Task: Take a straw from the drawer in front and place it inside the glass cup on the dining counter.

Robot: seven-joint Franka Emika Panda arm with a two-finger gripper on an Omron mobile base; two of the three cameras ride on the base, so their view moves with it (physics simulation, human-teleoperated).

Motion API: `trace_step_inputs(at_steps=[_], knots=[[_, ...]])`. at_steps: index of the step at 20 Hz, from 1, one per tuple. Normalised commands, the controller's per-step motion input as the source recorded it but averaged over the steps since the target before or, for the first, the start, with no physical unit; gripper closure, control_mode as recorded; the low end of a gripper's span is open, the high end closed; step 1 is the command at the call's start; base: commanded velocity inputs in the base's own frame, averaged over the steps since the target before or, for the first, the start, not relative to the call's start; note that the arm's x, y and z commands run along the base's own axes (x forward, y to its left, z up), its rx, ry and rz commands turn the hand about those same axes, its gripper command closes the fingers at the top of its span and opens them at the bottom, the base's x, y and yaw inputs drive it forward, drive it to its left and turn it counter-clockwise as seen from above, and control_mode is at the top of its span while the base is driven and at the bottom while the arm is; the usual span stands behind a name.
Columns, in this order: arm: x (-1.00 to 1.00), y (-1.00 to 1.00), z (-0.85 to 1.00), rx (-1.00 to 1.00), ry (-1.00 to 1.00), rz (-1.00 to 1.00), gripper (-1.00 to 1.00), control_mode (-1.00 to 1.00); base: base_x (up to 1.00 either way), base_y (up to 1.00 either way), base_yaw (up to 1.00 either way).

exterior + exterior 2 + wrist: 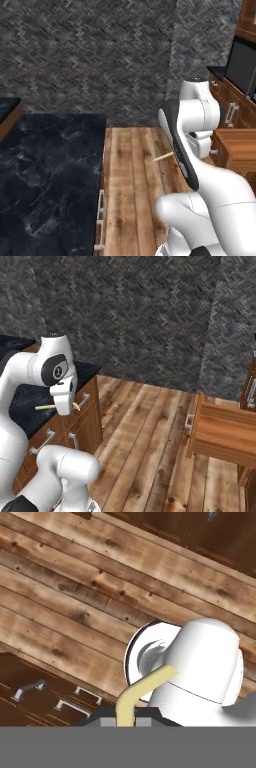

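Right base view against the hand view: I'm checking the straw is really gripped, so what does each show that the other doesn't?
The right base view alone shows the open wooden drawer at the right, the dark stone wall, and the arm carrying the straw beside the black counter. The hand view alone shows the straw's bent end rising from between the shut fingertips. Both share the straw, the shut gripper, the plank floor and cabinet fronts with silver handles.

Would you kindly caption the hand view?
Shut pincer holding the bent straw above the wooden floor.
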Motion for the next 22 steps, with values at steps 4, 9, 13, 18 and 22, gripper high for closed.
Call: trace_step_inputs(at_steps=[4,9,13,18,22], knots=[[0.00,0.00,0.00,0.00,0.00,0.00,1.00,1.00,-1.00,0.24,-0.05],[0.00,0.00,0.00,0.00,0.00,0.00,1.00,1.00,-1.00,0.24,-0.05],[0.00,0.00,0.00,0.00,0.00,0.00,1.00,1.00,-1.00,0.23,-0.05],[0.00,0.00,0.00,0.00,0.00,0.00,1.00,1.00,-1.00,0.22,-0.06],[0.00,0.00,0.00,0.00,0.00,0.00,1.00,1.00,-1.00,0.20,-0.07]])
